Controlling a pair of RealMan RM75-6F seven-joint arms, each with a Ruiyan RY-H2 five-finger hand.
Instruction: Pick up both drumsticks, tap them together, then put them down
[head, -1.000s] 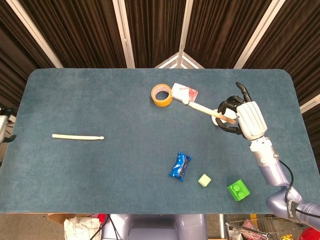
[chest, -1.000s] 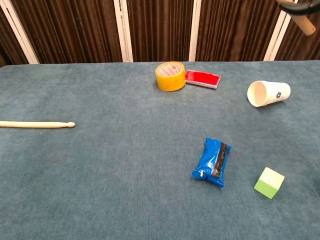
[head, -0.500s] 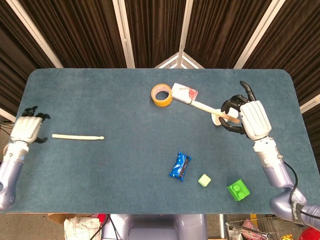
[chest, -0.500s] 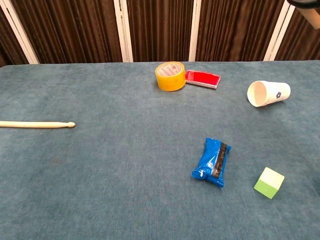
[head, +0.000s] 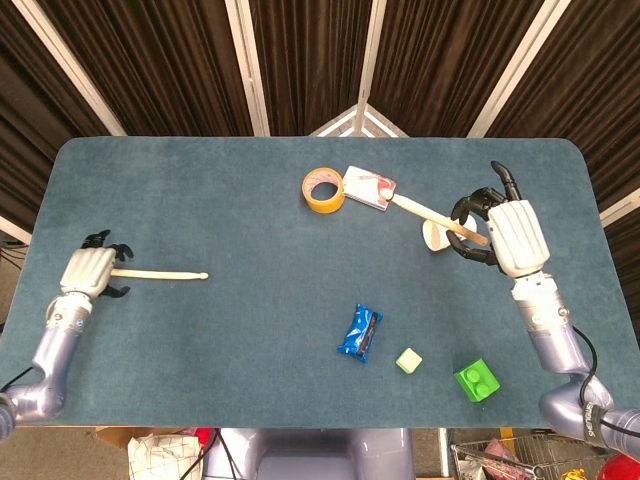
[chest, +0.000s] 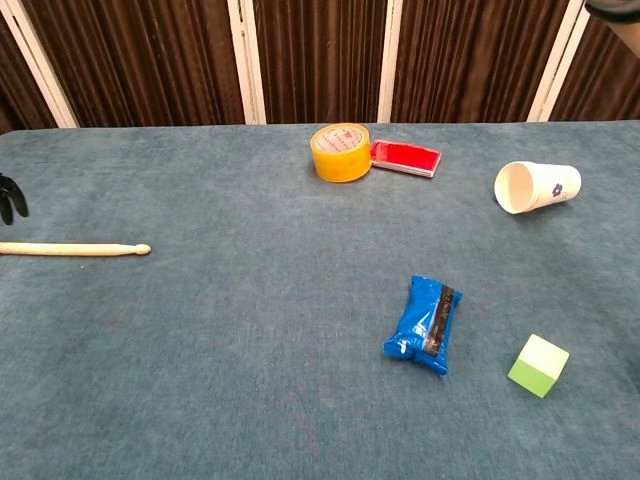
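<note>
Blue table (head: 200, 200) (labels perhaps unreadable).

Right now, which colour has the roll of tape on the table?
The roll of tape is yellow-orange; the chest view shows it best.

Yellow tape roll (chest: 341, 152) touches red card (chest: 406, 158) (cup (chest: 536, 187) tipped).

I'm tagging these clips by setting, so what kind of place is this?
Probably a robot test or demo booth, not a home: a blue felt-covered table holds unrelated props, such as a yellow tape roll and a green toy brick, and dark brown curtains with white poles close it off behind.
</note>
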